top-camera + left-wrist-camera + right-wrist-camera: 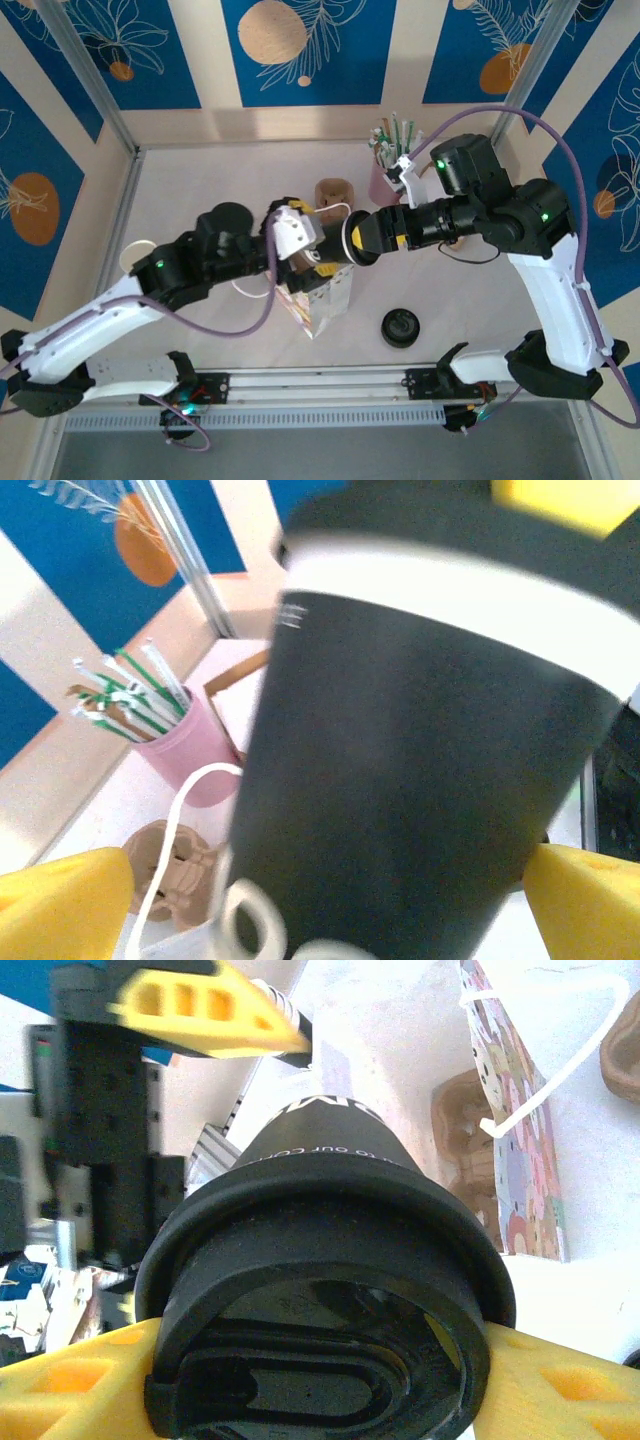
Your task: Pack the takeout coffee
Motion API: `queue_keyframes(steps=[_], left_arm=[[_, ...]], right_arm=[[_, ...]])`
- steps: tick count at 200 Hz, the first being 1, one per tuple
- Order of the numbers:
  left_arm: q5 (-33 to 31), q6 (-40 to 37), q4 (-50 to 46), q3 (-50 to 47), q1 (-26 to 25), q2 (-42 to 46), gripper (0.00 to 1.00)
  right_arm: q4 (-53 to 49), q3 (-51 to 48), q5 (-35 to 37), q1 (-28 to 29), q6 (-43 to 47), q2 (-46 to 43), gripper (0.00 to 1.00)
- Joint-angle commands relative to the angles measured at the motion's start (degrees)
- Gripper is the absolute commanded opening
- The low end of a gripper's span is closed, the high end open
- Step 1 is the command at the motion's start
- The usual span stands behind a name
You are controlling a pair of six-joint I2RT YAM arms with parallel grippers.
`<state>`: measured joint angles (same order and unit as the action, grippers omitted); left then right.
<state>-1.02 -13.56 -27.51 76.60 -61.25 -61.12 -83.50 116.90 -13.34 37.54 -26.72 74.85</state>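
Observation:
The takeout coffee (330, 1260) is a cup with a dark lower band, a white upper band and a black round lid. My right gripper (320, 1400) is shut on it by the lid, a yellow pad on each side. In the top view this gripper (355, 240) holds the cup sideways above the patterned paper bag (325, 295). In the left wrist view the cup's dark band (400, 780) looms close. My left gripper (325, 900) is open, its yellow fingertips (60, 900) far apart at the frame's lower corners. The bag's white handle (180, 810) loops beside the cup.
A pink cup of straws (385, 165) and a brown pulp cup carrier (335, 192) stand behind the bag. A loose black lid (400, 327) lies at the front right. A plain cream cup (135, 257) sits beside the left arm. Metal frame rails border the table.

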Motion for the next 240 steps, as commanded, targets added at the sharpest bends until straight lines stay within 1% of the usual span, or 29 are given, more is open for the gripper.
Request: queue_keyframes(steps=[1, 23, 37, 59, 71, 83, 95, 110, 127, 140, 169, 196, 212, 240], left_arm=[[-4.0, 3.6, -1.3, -1.6, -0.4, 6.0, 1.0], [-7.7, 5.6, -3.5, -2.6, -0.3, 10.4, 1.0], [-12.7, 7.8, -4.7, -2.1, -0.1, 11.6, 1.0], [-20.7, 11.7, -11.1, 2.4, 2.2, 8.7, 1.0], [-21.9, 14.8, -16.0, 5.8, 5.2, 6.0, 1.0], [-19.7, 19.2, -19.9, 8.3, 10.8, 3.8, 1.0], [-14.2, 23.5, -21.7, 8.8, 18.1, 2.9, 1.0], [-8.9, 27.1, -22.0, 7.8, 26.1, 3.0, 1.0], [-3.3, 29.4, -22.3, 7.1, 32.6, 2.5, 1.0], [1.0, 30.6, -22.4, 6.6, 36.2, 1.6, 1.0], [7.3, 32.3, -21.1, 3.6, 42.0, 0.5, 1.0], [10.6, 33.6, -19.4, -0.7, 46.1, 0.1, 1.0], [12.0, 34.3, -18.1, -3.4, 47.4, 0.0, 0.99], [12.4, 34.7, -16.7, -6.9, 47.9, -1.0, 0.99]], right_arm=[[-2.7, 1.8, 0.1, 0.4, -0.8, 0.9, 0.68], [-3.5, 3.1, 1.0, 1.9, -1.2, 2.4, 0.68], [-5.1, 5.1, 3.3, 4.1, -1.4, 4.2, 0.67], [-9.1, 10.2, 8.2, 7.9, -1.9, 8.4, 0.67], [-12.2, 13.9, 11.6, 10.1, -2.2, 11.4, 0.68], [-15.4, 17.8, 14.7, 11.8, -2.4, 14.9, 0.68], [-18.3, 21.2, 17.7, 12.8, -2.7, 18.2, 0.67], [-18.2, 22.4, 17.5, 13.3, -2.7, 20.3, 0.67], [-18.2, 23.9, 17.3, 13.7, -2.6, 22.6, 0.67], [-18.2, 24.5, 17.1, 13.9, -2.2, 24.0, 0.67], [-18.3, 24.0, 17.0, 13.9, -1.5, 26.8, 0.67], [-18.3, 21.6, 17.1, 14.4, -0.9, 28.6, 0.66], [-18.3, 19.5, 17.6, 15.4, -0.8, 29.2, 0.66], [-18.4, 15.8, 19.0, 16.7, -1.2, 28.9, 0.66]])
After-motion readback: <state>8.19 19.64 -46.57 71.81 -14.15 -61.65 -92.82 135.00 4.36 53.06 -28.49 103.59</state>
